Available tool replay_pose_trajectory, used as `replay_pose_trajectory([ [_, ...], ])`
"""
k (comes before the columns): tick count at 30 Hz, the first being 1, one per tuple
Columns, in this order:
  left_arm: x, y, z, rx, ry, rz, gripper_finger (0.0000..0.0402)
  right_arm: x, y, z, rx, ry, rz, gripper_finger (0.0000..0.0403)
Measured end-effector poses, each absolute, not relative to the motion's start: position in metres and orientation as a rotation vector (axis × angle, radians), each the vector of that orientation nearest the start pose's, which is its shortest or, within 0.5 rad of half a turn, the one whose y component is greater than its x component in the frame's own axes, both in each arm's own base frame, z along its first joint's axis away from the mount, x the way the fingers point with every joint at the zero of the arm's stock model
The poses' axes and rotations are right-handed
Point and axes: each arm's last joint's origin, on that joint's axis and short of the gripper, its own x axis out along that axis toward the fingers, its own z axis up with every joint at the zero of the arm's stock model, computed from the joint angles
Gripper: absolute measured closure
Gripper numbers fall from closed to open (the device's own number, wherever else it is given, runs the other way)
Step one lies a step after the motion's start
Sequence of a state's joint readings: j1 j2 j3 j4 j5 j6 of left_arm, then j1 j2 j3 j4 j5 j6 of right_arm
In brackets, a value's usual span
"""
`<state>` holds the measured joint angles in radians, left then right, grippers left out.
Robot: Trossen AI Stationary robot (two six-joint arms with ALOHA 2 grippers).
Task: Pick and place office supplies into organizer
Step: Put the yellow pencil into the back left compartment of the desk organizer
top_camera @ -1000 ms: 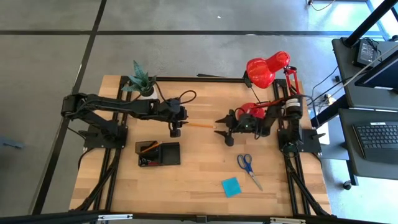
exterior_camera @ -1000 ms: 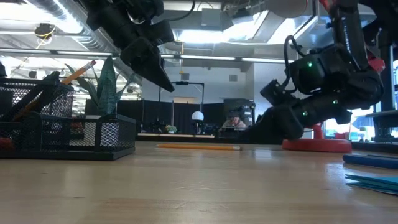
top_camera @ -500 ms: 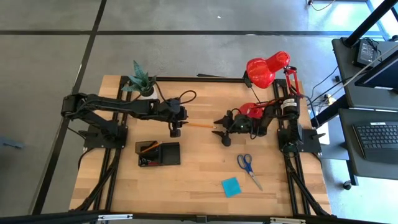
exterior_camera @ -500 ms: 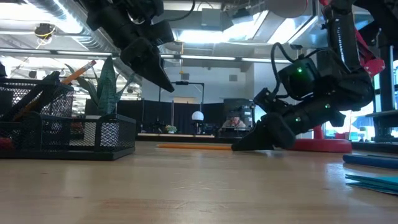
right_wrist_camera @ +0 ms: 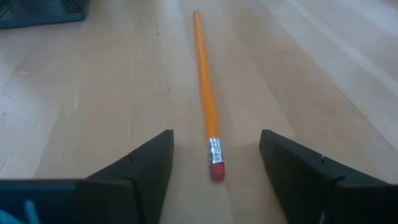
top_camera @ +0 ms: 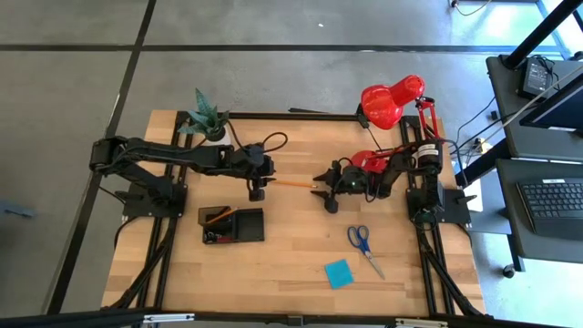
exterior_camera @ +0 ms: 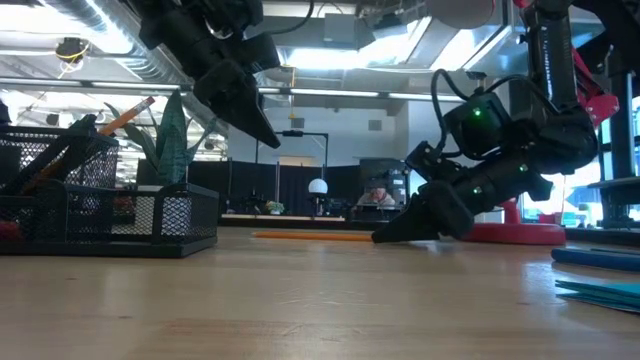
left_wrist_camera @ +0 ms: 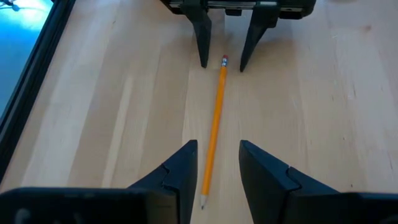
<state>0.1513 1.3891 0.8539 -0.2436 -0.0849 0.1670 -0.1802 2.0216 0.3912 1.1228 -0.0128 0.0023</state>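
on the left of the table the black organizer (top_camera: 232,225) is seen, one orange pencil already leaning in a compartment. just beyond it the left gripper (top_camera: 258,191) is held above the wood, fingers spread apart and gripping nothing; in its wrist view the pointed tip of the loose pencil (left_wrist_camera: 215,124) lies between its fingertips. the left arm is stretched out from its base at the table's left edge, the wrist tipped downward.

the pencil lies flat on the bare wood between the two grippers, well apart from the organizer. it is judged to be light, stiff and thin, with smooth sides that could roll or slip; a hold across the shaft a little in from the eraser end would probably be steadiest.

further right, the right gripper (top_camera: 325,194) is lowered to the tabletop at the eraser end, its fingers open and straddling the pencil without closing on it. the right arm is folded low, angled down toward the wood. scissors (top_camera: 363,244) and a blue sticky-note pad (top_camera: 339,272) lie nearer the front right, untouched.
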Motion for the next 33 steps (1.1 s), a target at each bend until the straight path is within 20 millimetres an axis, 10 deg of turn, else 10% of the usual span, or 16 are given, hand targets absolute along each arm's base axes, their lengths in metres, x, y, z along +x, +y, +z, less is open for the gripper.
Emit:
replay_pose_trajectory([
  [33, 0.2788, 0.0450, 0.2219, 0.085, 0.793, 0.178, 0.0295, 0.2514, -0.0417, 0.0434, 0.019, 0.521, -0.135, 0.0253],
])
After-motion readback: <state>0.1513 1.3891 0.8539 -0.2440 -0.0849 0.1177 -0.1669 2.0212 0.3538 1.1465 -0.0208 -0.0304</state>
